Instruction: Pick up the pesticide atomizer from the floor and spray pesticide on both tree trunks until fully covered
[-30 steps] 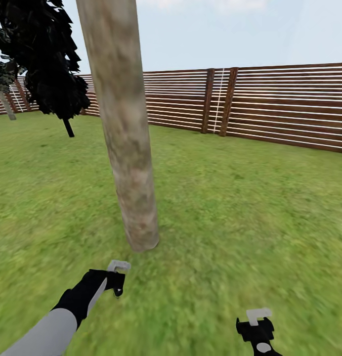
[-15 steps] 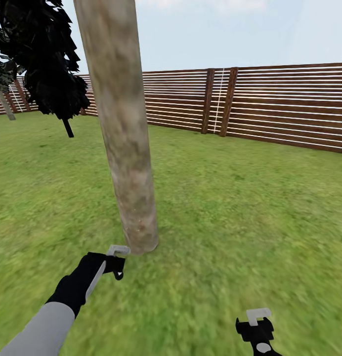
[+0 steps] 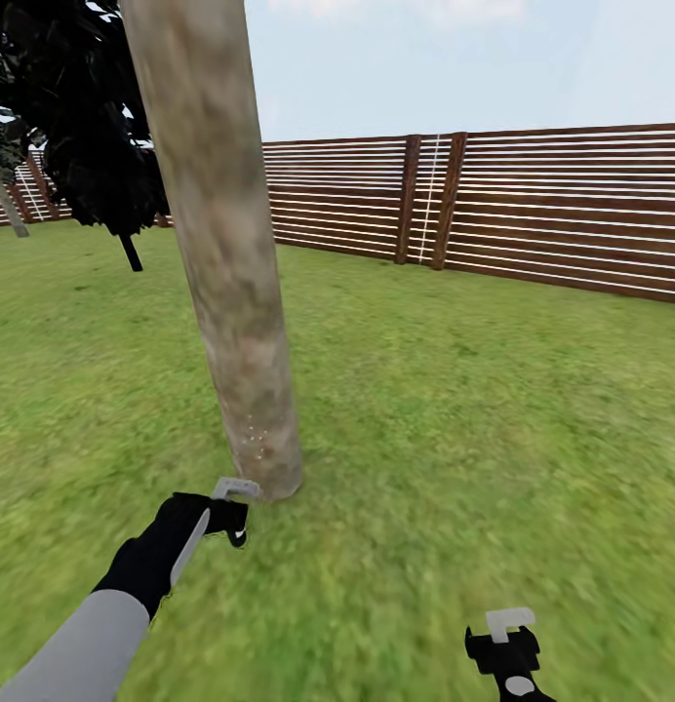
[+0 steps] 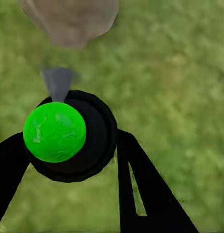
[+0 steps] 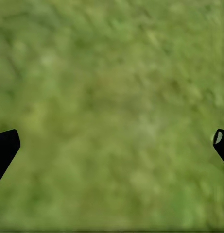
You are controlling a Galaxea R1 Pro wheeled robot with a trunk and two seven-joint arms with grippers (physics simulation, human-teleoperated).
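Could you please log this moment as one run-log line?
left pincer: shut on atomizer | aim: tree trunk base | pesticide: few specks | right pincer: open over grass

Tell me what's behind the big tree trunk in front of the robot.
Behind the tree trunk lie lawn and the slatted fence. The trunk covers part of the fence and of the dark tree.

The tree trunk (image 3: 225, 273) shows matt, mottled grey-brown bark, the fence (image 3: 533, 205) reddish-brown wooden slats, the lawn (image 3: 474, 409) a soft blurry green, while the left end effector (image 3: 230, 517) looks matt black plastic around a black atomizer (image 4: 87, 141) with a glossy green top.
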